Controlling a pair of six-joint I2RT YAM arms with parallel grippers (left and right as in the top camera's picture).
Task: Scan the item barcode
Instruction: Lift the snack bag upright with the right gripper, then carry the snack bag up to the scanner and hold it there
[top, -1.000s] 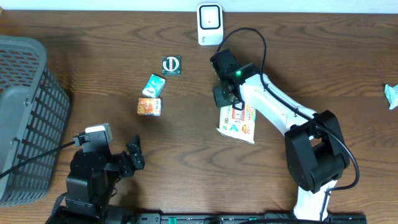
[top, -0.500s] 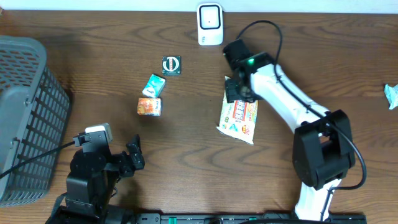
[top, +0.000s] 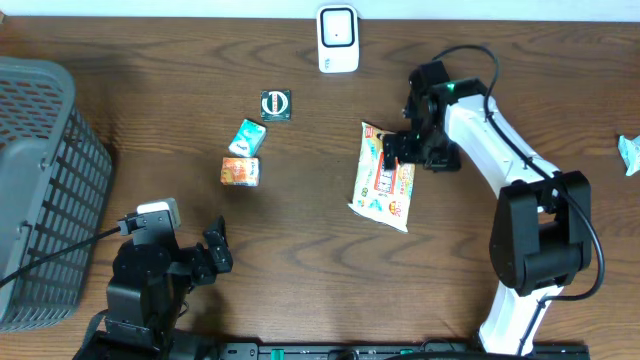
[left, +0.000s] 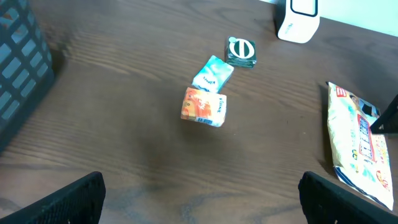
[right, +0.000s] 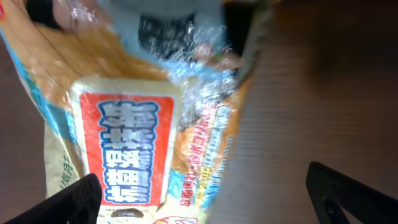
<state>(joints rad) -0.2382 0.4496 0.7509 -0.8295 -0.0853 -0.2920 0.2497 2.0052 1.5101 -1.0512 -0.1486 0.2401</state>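
Observation:
The item, a long bag of wipes with a red label, lies flat on the table below the white scanner (top: 338, 40). My right gripper (top: 398, 150) hovers open just over the bag's upper right edge. In the right wrist view the bag (right: 134, 137) fills the left half, and my right gripper (right: 205, 199) spans its edge and bare wood, holding nothing. My left gripper (top: 215, 250) rests open near the front left, far from the bag. In the left wrist view my left gripper (left: 202, 202) has only wood between its fingertips (left: 68, 199).
A grey mesh basket (top: 40, 180) stands at the left edge. An orange box (top: 240, 171), a teal packet (top: 247, 136) and a square dark box (top: 276, 104) lie left of the bag. Another packet (top: 630, 152) sits at the right edge.
The right gripper has opened and swung right. The bag still lies free on the table. The left arm has not moved.

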